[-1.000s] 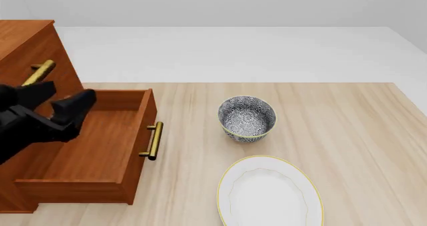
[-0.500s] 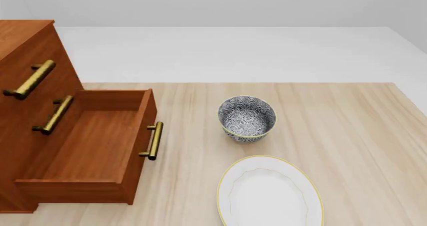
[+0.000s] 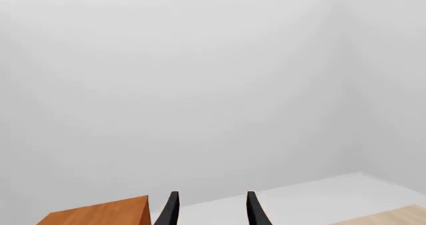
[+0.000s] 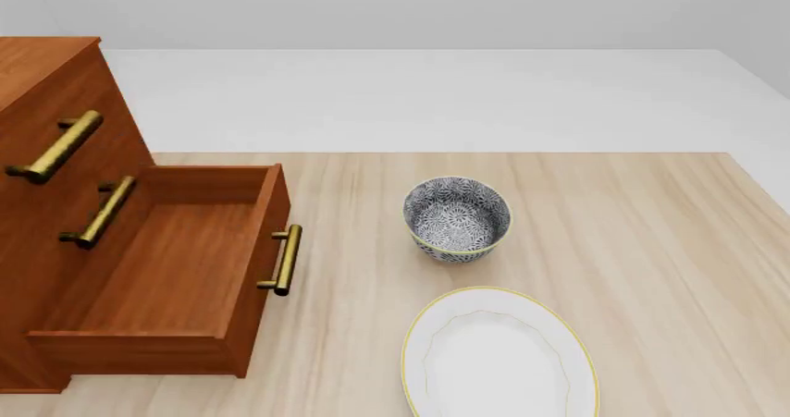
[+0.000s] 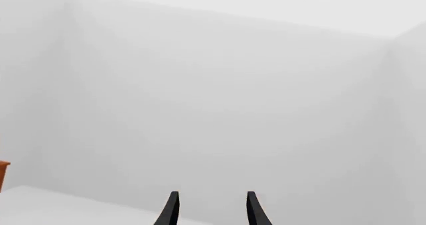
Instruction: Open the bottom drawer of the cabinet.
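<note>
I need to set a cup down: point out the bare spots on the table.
Bare: far table beyond the bowl, and its right side beside the plate. The open bottom drawer is also empty. Tightest: between bowl and plate.

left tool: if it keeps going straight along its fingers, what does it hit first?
Nothing close, by the look of it. In the left wrist view the left tool is open and points at the pale back wall. The cabinet top lies off to one side, below that line. Depth to the wall is unclear.
</note>
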Robot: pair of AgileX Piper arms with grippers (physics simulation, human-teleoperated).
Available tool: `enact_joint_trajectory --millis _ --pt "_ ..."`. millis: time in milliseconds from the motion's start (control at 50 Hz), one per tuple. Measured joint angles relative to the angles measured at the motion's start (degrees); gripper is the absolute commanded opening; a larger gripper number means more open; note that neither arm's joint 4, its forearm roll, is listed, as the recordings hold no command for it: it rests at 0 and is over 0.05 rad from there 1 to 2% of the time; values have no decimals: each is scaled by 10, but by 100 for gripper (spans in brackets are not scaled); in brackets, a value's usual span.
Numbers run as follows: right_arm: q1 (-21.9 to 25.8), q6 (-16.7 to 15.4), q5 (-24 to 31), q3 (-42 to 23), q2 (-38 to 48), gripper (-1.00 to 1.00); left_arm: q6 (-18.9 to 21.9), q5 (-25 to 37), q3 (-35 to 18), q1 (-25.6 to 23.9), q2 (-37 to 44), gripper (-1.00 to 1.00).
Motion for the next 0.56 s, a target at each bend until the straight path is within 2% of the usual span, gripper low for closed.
enact_joint_trajectory --millis 420,560 --pt "3 -17 105 -120 -9 100 56 34 -83 3 -15 100" --pt "1 -13 76 -89 -10 100 69 50 -102 6 -16 100"
